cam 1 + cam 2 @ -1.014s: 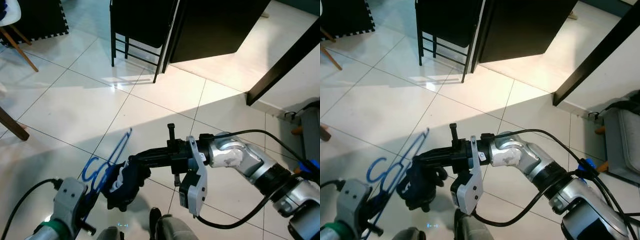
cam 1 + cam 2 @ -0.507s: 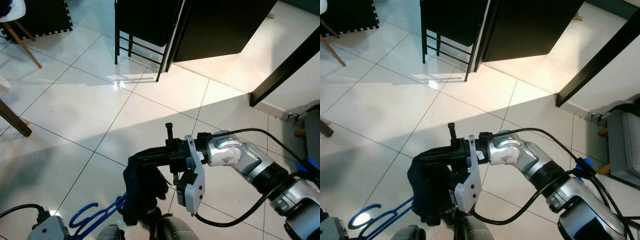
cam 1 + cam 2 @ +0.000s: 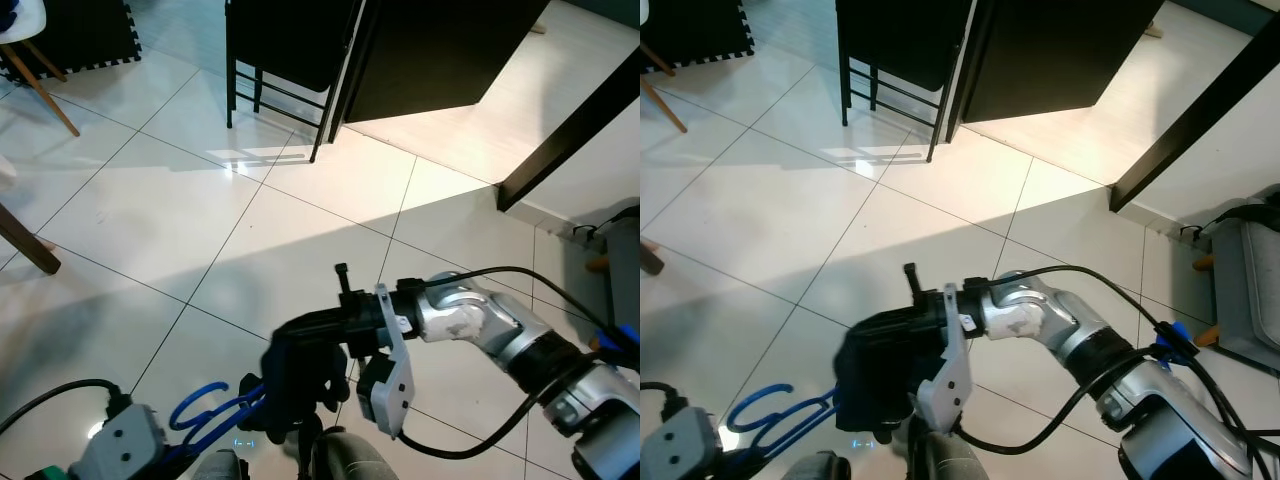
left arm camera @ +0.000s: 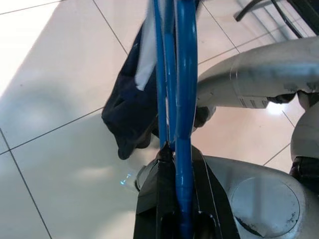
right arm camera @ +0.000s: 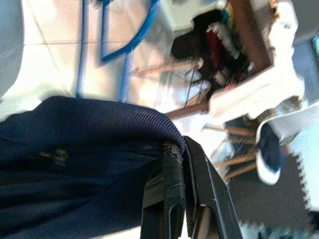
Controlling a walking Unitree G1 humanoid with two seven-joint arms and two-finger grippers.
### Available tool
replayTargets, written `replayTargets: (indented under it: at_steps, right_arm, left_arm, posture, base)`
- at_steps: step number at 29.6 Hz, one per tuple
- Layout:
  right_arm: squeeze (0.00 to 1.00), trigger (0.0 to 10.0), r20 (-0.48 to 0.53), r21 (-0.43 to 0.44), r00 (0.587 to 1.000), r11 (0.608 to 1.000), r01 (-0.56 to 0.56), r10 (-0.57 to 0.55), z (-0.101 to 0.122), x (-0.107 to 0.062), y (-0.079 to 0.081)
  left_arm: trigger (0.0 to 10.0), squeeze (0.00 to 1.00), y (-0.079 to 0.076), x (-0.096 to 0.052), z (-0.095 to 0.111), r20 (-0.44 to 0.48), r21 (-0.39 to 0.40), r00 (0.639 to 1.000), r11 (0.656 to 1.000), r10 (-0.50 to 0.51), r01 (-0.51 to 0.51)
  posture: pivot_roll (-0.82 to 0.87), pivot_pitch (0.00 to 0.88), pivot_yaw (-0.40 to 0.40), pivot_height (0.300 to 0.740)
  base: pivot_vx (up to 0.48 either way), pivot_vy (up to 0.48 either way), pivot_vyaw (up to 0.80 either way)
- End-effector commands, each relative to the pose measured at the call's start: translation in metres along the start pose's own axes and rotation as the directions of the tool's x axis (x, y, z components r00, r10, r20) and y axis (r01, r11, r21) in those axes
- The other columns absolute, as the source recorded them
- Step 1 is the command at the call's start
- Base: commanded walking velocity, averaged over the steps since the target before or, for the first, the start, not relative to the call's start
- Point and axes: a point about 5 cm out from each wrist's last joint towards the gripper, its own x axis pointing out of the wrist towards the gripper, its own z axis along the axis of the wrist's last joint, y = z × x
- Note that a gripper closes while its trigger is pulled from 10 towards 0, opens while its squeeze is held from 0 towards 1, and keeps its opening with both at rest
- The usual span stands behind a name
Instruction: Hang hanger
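Black chair (image 3: 285, 60) stands beyond; garment (image 3: 300, 385) hangs beside hanger (image 3: 210, 415).

Blue hanger (image 3: 215, 412), low, beside dark garment (image 3: 300, 385)

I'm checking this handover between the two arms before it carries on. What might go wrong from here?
The right gripper pinches only the edge of the dark garment, so it may slip free. The left gripper clamps the blue hanger by thin bars; it could twist. The garment hangs bunched beside the hanger and might snag.
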Motion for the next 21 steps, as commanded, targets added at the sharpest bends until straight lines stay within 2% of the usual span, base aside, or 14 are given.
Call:
replayTargets:
  at_steps: [1,5,7,9,10,11,13,14,15,16,17,18,20,21]
  right_arm:
    - [0.0,10.0,-0.097,0.032,0.993,0.997,0.071,-0.068,-0.01,-0.017,0.0]
    - [0.0,10.0,-0.124,0.037,0.988,0.994,0.1,-0.095,-0.013,-0.02,-0.003]
    - [0.0,10.0,-0.157,0.036,0.977,0.988,0.15,-0.143,-0.016,-0.022,-0.006]
    - [0.0,10.0,-0.157,0.036,0.977,0.988,0.15,-0.143,-0.016,-0.022,-0.006]
    - [0.0,10.0,-0.158,0.031,0.973,0.984,0.173,-0.166,-0.015,-0.02,-0.008]
    - [0.0,10.0,-0.158,0.031,0.973,0.984,0.173,-0.166,-0.015,-0.02,-0.008]
    - [0.0,10.0,-0.14,0.017,0.97,0.979,0.201,-0.197,-0.013,-0.014,-0.013]
    - [0.0,10.0,-0.14,0.017,0.97,0.979,0.201,-0.197,-0.013,-0.014,-0.013]
    - [0.0,10.0,-0.12,0.01,0.97,0.977,0.212,-0.21,-0.01,-0.01,-0.015]
    - [0.0,10.0,-0.12,0.01,0.97,0.977,0.212,-0.21,-0.01,-0.01,-0.015]
    - [0.0,10.0,-0.104,0.005,0.971,0.976,0.219,-0.217,-0.008,-0.007,-0.017]
    - [0.0,10.0,-0.104,0.005,0.971,0.976,0.219,-0.217,-0.008,-0.007,-0.017]
    - [0.0,10.0,-0.085,0.012,0.973,0.976,0.217,-0.216,-0.002,-0.005,-0.014]
    - [0.0,10.0,-0.085,0.012,0.973,0.976,0.217,-0.216,-0.002,-0.005,-0.014]
  left_arm:
    - [10.0,0.0,0.001,-0.01,0.003,-0.016,0.008,0.999,1.0,-0.029,0.029]
    - [10.0,0.0,0.005,-0.012,0.004,-0.027,0.016,0.999,0.999,-0.034,0.034]
    - [10.0,0.0,0.01,-0.011,0.008,-0.045,0.041,0.995,0.995,-0.086,0.087]
    - [10.0,0.0,0.01,-0.011,0.008,-0.045,0.041,0.995,0.995,-0.086,0.087]
    - [10.0,0.0,0.012,-0.005,0.011,-0.049,0.061,0.991,0.99,-0.121,0.124]
    - [10.0,0.0,0.012,-0.005,0.011,-0.049,0.061,0.991,0.99,-0.121,0.124]
    - [10.0,0.0,0.016,0.007,0.016,-0.043,0.085,0.985,0.982,-0.166,0.169]
    - [10.0,0.0,0.016,0.007,0.016,-0.043,0.085,0.985,0.982,-0.166,0.169]
    - [10.0,0.0,0.018,0.019,0.018,-0.034,0.101,0.983,0.978,-0.181,0.183]
    - [10.0,0.0,0.018,0.019,0.018,-0.034,0.101,0.983,0.978,-0.181,0.183]
    - [10.0,0.0,0.02,0.03,0.019,-0.023,0.108,0.982,0.976,-0.187,0.188]
    - [10.0,0.0,0.02,0.03,0.019,-0.023,0.108,0.982,0.976,-0.187,0.188]
    - [10.0,0.0,0.021,0.05,0.018,-0.003,0.126,0.983,0.975,-0.183,0.182]
    - [10.0,0.0,0.021,0.05,0.018,-0.003,0.126,0.983,0.975,-0.183,0.182]
  posture:
    - [0.14,0.137,-0.058,0.74]
    - [0.14,0.132,-0.038,0.74]
    - [0.14,0.123,0.005,0.74]
    - [0.14,0.123,0.005,0.74]
    - [0.14,0.119,0.019,0.74]
    - [0.14,0.119,0.019,0.74]
    - [0.12,0.112,0.032,0.74]
    - [0.12,0.112,0.032,0.74]
    - [0.11,0.107,0.033,0.74]
    - [0.11,0.107,0.033,0.74]
    - [0.11,0.106,0.037,0.74]
    - [0.11,0.106,0.037,0.74]
    - [0.08,0.105,0.044,0.74]
    - [0.08,0.105,0.044,0.74]
  base:
    - [0.0,0.0,0.0]
    - [0.0,0.0,0.0]
    - [0.0,0.0,0.0]
    - [0.0,0.0,0.0]
    - [0.0,0.0,0.0]
    - [0.0,0.0,0.0]
    - [0.0,0.0,0.0]
    - [0.0,0.0,0.0]
    - [0.0,0.0,0.0]
    - [0.0,0.0,0.0]
    - [0.0,0.0,0.0]
    - [0.0,0.0,0.0]
    - [0.0,0.0,0.0]
    - [0.0,0.0,0.0]
